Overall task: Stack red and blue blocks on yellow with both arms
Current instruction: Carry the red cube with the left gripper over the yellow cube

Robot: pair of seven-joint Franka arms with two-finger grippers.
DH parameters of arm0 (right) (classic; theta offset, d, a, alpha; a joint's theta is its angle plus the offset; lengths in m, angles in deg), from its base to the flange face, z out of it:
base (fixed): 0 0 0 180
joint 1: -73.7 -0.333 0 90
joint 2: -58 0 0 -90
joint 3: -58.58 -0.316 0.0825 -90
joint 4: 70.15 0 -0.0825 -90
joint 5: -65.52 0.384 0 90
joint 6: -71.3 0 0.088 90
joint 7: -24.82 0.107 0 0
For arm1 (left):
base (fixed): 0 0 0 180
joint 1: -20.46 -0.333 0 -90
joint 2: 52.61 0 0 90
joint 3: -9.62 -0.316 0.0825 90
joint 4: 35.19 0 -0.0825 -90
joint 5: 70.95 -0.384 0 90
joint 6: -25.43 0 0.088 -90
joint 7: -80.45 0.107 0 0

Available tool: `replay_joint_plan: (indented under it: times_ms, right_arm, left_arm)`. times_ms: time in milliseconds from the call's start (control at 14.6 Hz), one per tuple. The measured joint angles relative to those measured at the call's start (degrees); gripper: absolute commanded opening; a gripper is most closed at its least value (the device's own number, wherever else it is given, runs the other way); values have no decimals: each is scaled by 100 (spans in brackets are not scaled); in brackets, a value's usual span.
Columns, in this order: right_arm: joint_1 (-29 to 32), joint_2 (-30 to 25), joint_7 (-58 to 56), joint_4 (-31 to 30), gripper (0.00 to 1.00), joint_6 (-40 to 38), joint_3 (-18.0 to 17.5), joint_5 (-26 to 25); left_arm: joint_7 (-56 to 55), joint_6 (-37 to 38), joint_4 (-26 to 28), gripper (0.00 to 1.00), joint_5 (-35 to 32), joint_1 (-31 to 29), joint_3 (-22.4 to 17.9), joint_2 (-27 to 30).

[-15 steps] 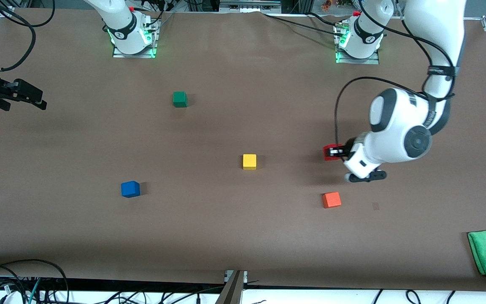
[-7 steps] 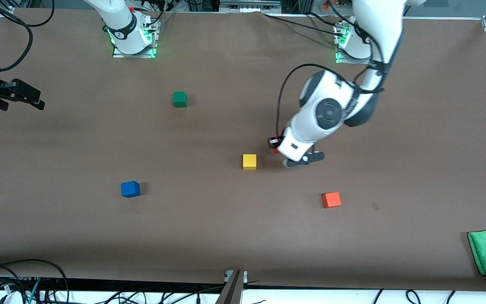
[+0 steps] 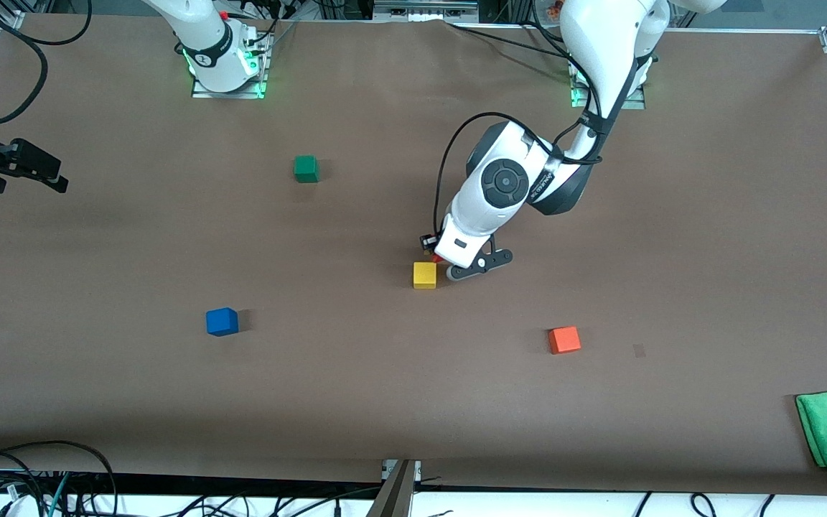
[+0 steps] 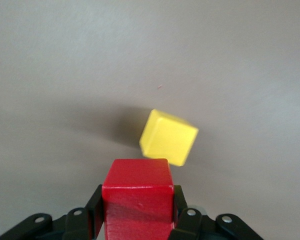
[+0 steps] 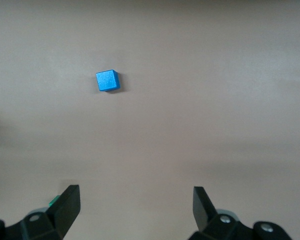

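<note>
Your right tool [image 5: 135,212], cut off at the counter's [image 3: 385,402] edge in the front view, hangs with fingers wide apart; the blue block [image 3: 222,322] sits alone. Your left tool [image 4: 137,220] is clamped on the red block [image 4: 137,197], mostly hidden from the front, just above the yellow block [image 3: 425,275].

Left arm's black two-finger gripper [image 3: 433,255], w/ the small deep-red matte cube [image 4: 137,200] clamped in it, has swung across from above the orange cube's end of the table and now hangs right by the small bright-yellow matte cube [image 3: 425,275]. Right gripper [image 3: 22,166] drifted slightly outward.
</note>
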Motion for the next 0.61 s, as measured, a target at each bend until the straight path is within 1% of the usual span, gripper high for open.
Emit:
replay_joint_plan:
  times_ms: [205,615]
  right_arm:
    - [23,7,0,1,100,4,0,0]
    - [22,183,0,1,100,79,-1,0]
  left_arm:
    - [-58,24,-213,0,0,-12,-31,-5]
    - [-83,27,-236,0,0,-12,-44,-275]
